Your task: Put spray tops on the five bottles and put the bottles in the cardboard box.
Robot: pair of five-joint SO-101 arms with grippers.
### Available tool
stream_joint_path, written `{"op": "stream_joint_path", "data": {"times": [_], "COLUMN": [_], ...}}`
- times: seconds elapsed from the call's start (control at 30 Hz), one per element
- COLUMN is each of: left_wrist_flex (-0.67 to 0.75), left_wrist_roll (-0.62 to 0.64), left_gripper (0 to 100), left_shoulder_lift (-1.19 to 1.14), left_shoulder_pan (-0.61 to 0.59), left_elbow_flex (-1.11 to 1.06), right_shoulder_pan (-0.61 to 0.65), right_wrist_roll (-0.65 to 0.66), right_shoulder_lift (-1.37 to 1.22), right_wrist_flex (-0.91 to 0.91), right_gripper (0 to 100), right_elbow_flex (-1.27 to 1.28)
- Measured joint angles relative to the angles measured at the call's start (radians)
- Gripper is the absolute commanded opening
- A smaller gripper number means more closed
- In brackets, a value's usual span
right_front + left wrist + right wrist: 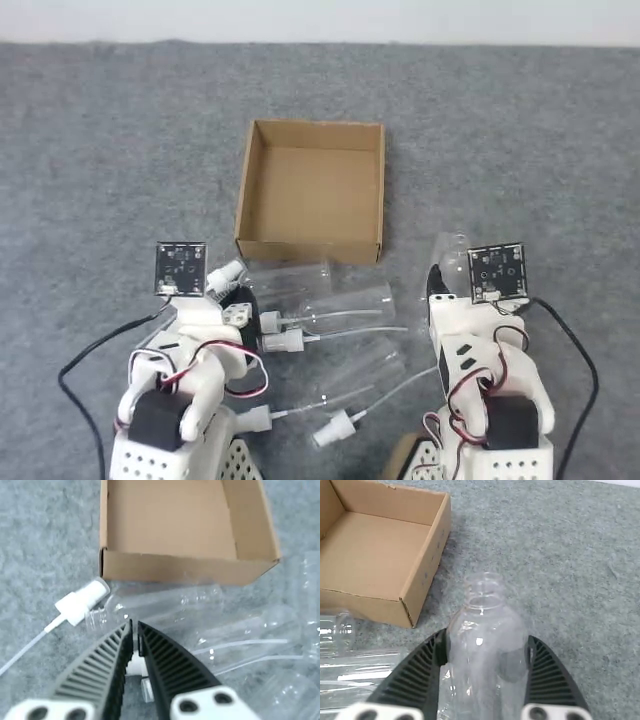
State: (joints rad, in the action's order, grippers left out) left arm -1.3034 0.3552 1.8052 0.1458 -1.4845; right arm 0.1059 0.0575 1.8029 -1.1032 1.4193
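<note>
Bottle [486,612] — clamped in right gripper [486,640], neck pointing outward along jaws | left gripper [134,626]: jaws nearly closed, hold unclear

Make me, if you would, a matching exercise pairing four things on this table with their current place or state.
Column one:
1. cardboard box
2. left gripper
3. right gripper
4. loose spray top

Column two:
A. closed on a clear bottle that has no top
B. lying on the carpet by the box's front corner
C. empty
D. jaws shut, above the lying bottles

Pairs: 1-C, 2-D, 3-A, 4-B.
</note>
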Motion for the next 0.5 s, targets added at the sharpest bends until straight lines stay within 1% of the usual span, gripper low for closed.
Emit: {"op": "stream_joint_path", "data": {"times": [0.13, 0.33, 0.4, 0.5], "left_wrist_flex": [0.000, 0.000, 0.018, 0.081], "left_wrist_roll": [0.000, -0.009, -0.061, -0.232], "left_gripper": [1, 1, 1, 1], "left_shoulder_lift": [0.000, 0.000, 0.000, 0.000], "left_shoulder_pan": [-0.003, -0.115, -0.167, -0.218], "left_elbow_flex": [0.028, 0.029, 0.029, 0.029], "right_shoulder_pan": [0.000, 0.000, 0.000, 0.000], "right_wrist_roll": [0.000, 0.000, 0.000, 0.000], "right_shoulder_lift": [0.000, 0.000, 0.000, 0.000], "right_wrist_flex": [0.000, 0.000, 0.000, 0.000], "right_gripper": [10.5, 10.5, 10.5, 10.5], "right_elbow_flex": [0.000, 0.000, 0.000, 0.000]}}
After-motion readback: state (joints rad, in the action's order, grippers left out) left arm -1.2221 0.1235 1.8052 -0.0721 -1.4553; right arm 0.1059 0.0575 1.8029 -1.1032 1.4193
